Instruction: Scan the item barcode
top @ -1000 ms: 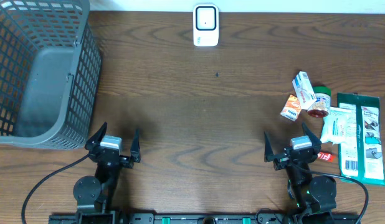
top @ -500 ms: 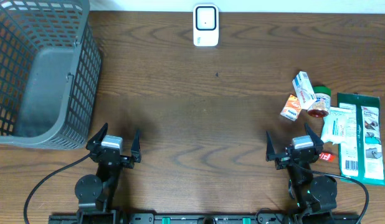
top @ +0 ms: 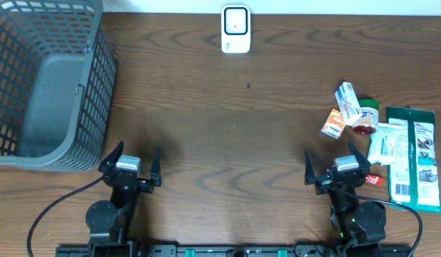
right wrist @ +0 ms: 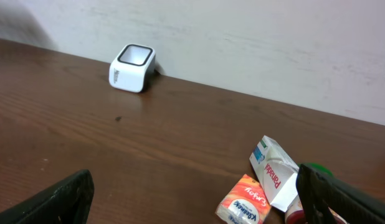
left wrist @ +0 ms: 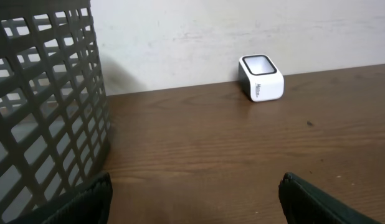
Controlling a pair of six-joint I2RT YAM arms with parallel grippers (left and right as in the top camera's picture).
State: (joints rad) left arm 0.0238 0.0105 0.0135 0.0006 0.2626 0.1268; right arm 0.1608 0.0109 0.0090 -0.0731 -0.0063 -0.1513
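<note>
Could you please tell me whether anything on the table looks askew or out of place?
Nothing looks spilled or damaged. Only the right side is untidy: a white carton, orange packet and green-capped jar lie jumbled at odd angles.

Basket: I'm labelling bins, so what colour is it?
The basket is grey; the overhead view shows it best.

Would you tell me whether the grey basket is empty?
Empty: inside the basket, the overhead view shows only bare floor.
</note>
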